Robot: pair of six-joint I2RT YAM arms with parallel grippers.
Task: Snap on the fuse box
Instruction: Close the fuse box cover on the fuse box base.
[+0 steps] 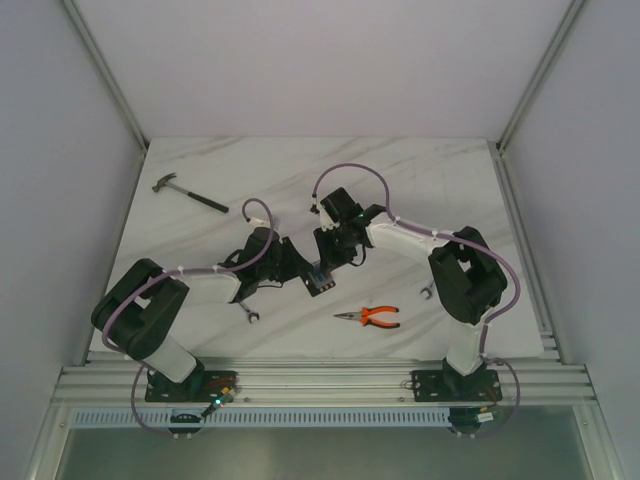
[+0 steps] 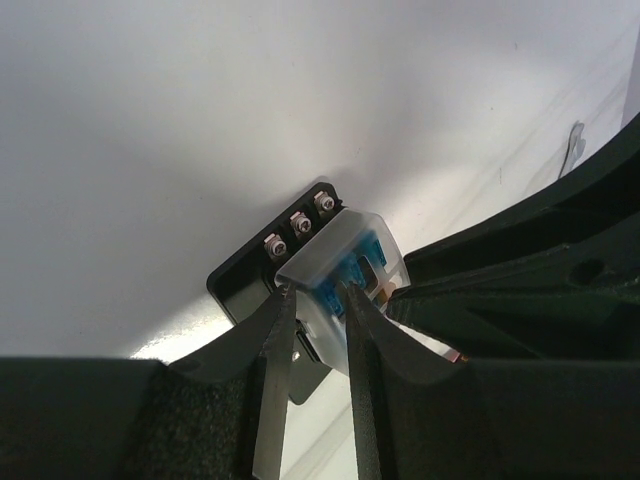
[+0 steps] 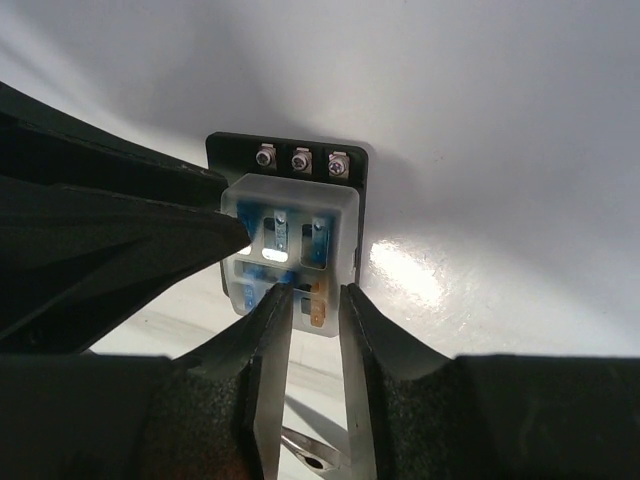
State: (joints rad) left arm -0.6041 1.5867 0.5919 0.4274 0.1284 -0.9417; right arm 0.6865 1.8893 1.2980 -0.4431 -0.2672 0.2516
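From above, the fuse box (image 1: pixel 320 280) sits mid-frame on the surface (image 1: pixel 300 180), with the pliers (image 1: pixel 370 317) to its lower right. The left wrist view shows the left claw (image 2: pixel 316 292) slightly apart, tips on the clear cover (image 2: pixel 340 245). In the right wrist view the right claw (image 3: pixel 316 292) is also apart, at the cover's lower edge. Both ends should be pressed straight down together so the cover seats level.

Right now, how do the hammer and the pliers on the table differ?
The hammer has a dark handle; the pliers have orange handles. The hammer lies far back on the left; the pliers lie nearer the arms' bases, right of centre. The hammer looks longer than the pliers. Both lie flat on the table, with neither arm touching them.
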